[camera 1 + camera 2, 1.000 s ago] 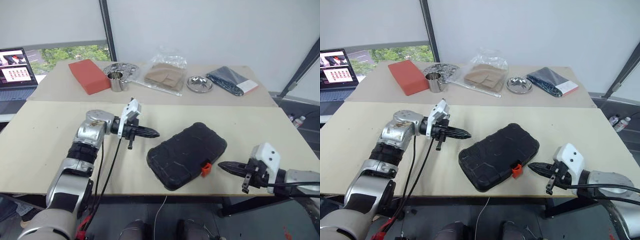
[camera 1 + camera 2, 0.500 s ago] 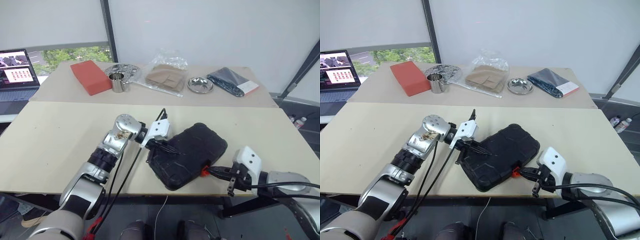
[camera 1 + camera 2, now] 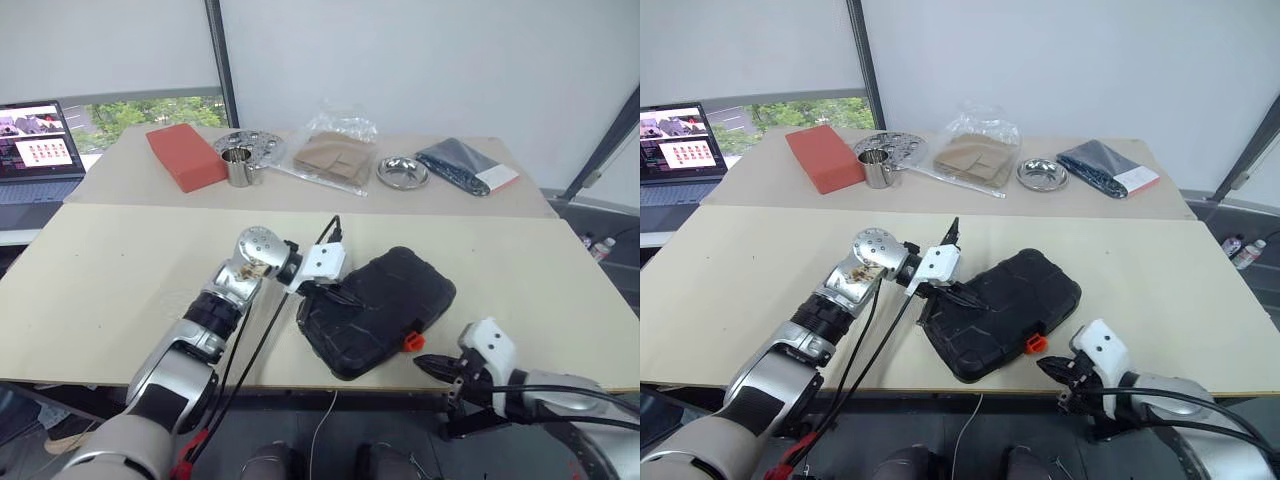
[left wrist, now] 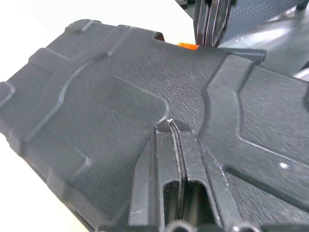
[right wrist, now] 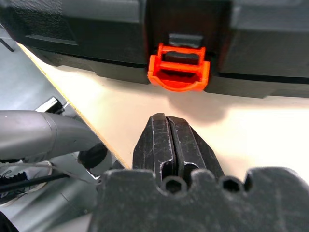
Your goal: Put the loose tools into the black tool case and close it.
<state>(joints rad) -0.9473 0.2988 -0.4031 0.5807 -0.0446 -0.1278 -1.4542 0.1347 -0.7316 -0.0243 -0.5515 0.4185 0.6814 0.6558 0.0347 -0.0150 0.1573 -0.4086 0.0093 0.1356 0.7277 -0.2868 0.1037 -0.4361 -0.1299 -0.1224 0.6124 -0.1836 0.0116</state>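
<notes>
- The black tool case (image 3: 377,310) lies shut near the front edge of the desk (image 3: 110,290), no loose tools beside it.
- The left claw (image 4: 172,126), pinched shut and empty, has swung in from the left and now presses its tips on the lid.
- The right claw (image 5: 170,126), shut and empty too, has dropped low and points at the orange latch (image 5: 178,72).
- I think the latch comes next.

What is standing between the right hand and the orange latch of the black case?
Nothing visible. In the right wrist view the shut right hand points at the orange latch of the closed black tool case, with only bare table between them.
</notes>
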